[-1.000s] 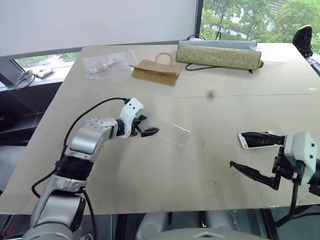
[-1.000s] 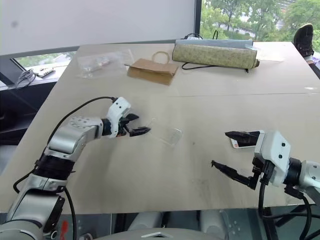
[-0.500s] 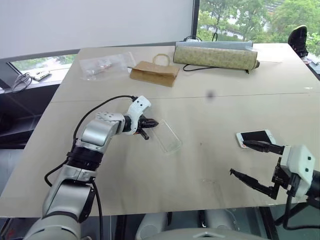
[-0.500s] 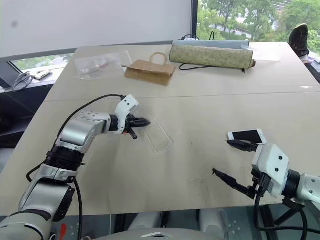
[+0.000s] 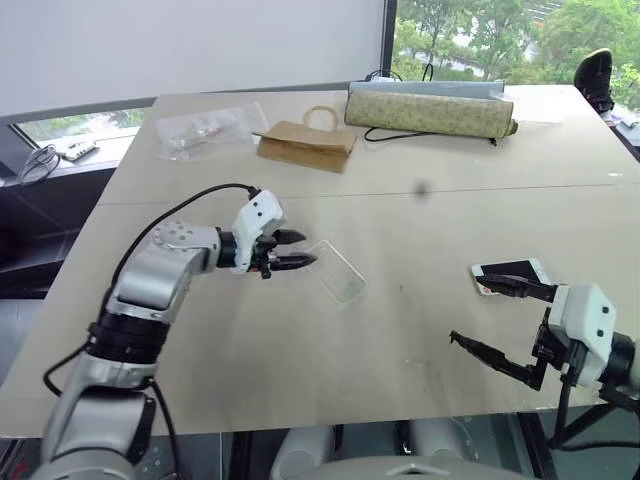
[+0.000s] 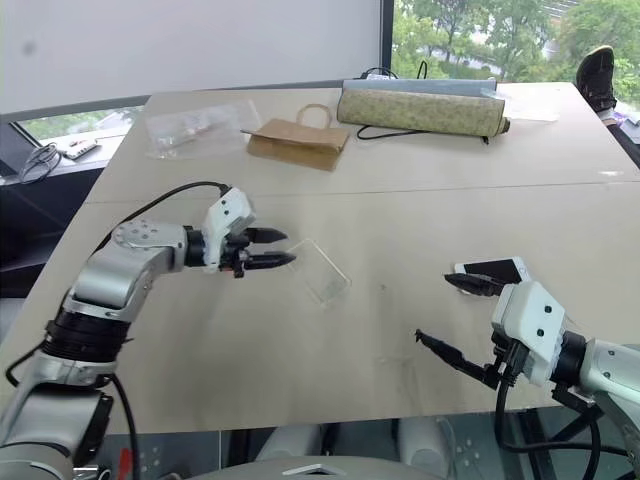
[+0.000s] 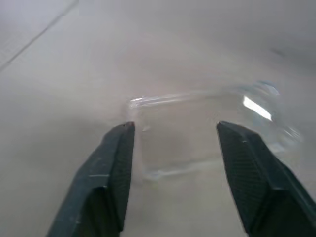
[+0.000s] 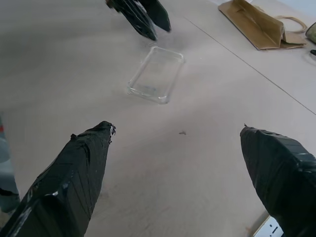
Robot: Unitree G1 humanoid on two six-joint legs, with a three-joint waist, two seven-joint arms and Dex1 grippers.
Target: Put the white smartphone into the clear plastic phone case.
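Presently we list the following. Left gripper [image 5: 298, 249]: fingers parted, nothing between them, tips just short of the near end of the clear plastic phone case [image 5: 338, 273]; from the left wrist view we see that case [image 7: 197, 129] lying flat on the table [image 5: 400, 215] just beyond the two fingertips [image 7: 123, 136], apart from both. Right gripper [image 5: 495, 315]: jaws spread very wide, holding nothing; its far finger reaches over the near edge of the white smartphone [image 5: 510, 272], and we cannot tell whether it touches. The phone lies screen up on the table just beyond that finger, well apart from the case, which sits between the two grippers and much closer to the left one. Well beyond the left gripper, at the table's far side, we note a crinkly clear bag [image 5: 205, 128], a brown paper bag [image 5: 305, 145] and a long patterned pouch [image 5: 432, 110].
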